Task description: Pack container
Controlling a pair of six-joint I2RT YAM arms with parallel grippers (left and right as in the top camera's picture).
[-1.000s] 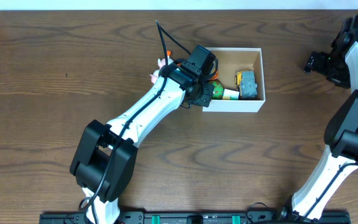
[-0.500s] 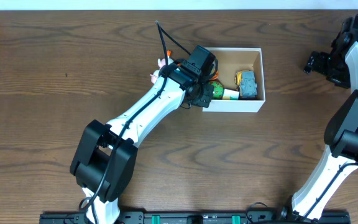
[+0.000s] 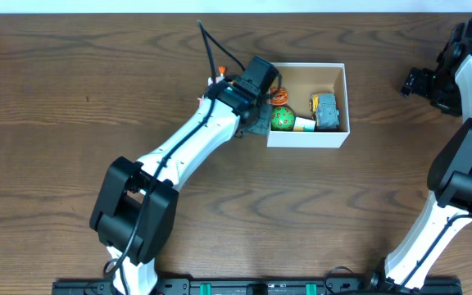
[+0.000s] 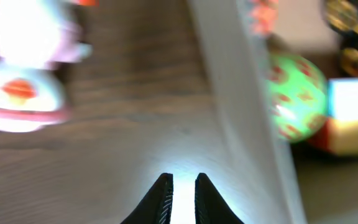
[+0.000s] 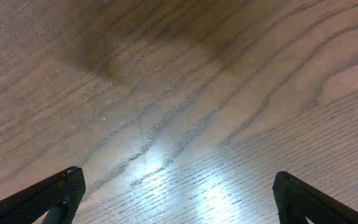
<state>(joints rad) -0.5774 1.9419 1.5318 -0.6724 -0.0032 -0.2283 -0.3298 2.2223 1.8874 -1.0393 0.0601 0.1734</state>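
Note:
The container (image 3: 306, 138) is a white-walled box with a brown inside, at the table's back middle. It holds a green ball with red spots (image 3: 283, 120), a grey and yellow toy car (image 3: 326, 111), an orange toy (image 3: 279, 96) and a white block (image 3: 304, 124). My left gripper (image 3: 256, 123) hovers just outside the box's left wall (image 4: 241, 106). Its jaws (image 4: 184, 186) are a narrow gap apart with nothing between them. The ball (image 4: 294, 93) lies just inside that wall. My right gripper (image 3: 408, 82) stands wide open over bare wood (image 5: 179, 193) at the far right.
A white and pink toy (image 4: 23, 93) lies on the table to the left of the box, partly hidden under my left arm (image 3: 214, 82). The right arm rises along the right edge (image 3: 457, 180).
My left gripper has drawn back from over the box's left corner to just outside the wall, uncovering the green ball. Its jaws have parted slightly. The right arm has not moved.

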